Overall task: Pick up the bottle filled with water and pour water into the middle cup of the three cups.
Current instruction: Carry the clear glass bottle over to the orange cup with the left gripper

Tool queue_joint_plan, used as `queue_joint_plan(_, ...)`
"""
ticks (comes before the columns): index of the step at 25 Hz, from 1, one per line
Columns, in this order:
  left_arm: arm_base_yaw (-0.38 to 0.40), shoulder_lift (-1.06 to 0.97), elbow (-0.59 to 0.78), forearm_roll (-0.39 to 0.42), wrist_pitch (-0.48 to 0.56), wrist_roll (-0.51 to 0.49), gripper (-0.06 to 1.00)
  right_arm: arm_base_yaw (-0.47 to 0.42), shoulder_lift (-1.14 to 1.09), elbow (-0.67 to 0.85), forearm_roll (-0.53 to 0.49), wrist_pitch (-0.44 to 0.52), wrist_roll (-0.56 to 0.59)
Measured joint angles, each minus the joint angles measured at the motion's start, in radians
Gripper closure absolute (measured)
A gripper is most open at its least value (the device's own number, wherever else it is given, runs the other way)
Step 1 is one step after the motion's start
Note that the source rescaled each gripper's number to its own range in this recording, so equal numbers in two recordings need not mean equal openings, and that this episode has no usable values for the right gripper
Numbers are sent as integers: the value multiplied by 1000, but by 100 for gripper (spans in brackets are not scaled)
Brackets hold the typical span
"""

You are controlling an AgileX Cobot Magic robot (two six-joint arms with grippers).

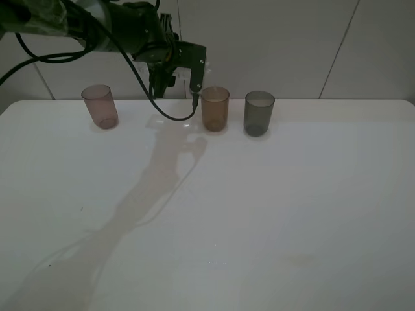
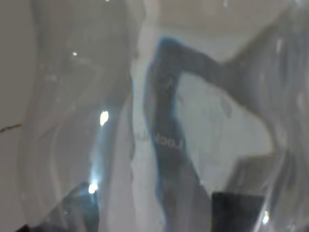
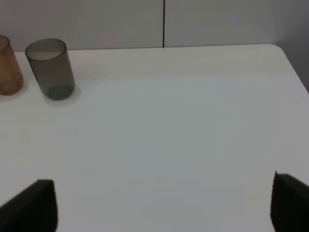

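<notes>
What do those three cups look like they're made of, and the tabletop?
The pinkish-brown tumbler, the amber-orange tumbler and the dark grey tumbler look like tinted translucent plastic, smooth-walled: the white table shows through each. Tinted glass cannot be ruled out. The table looks like matte laminate or painted board: soft shadows, hardly any glare.

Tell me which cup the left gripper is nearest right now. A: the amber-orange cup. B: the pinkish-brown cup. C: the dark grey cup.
A: in the high view the left gripper, shut on the bottle, hangs right beside the rim of the amber-orange cup, the middle one of the row.
</notes>
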Motion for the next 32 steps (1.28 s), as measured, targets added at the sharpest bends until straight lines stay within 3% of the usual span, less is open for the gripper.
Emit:
queue_joint_plan(17, 0, 0, 0, 0, 4, 0, 93, 0, 0, 0, 0, 0, 0)
queue_joint_plan(24, 0, -4, 0, 0, 51, 0, 93, 0, 0, 0, 0, 0, 0)
queue_joint_plan(32, 0, -5, 0, 1, 23, 3, 93, 0, 0, 0, 0, 0, 0)
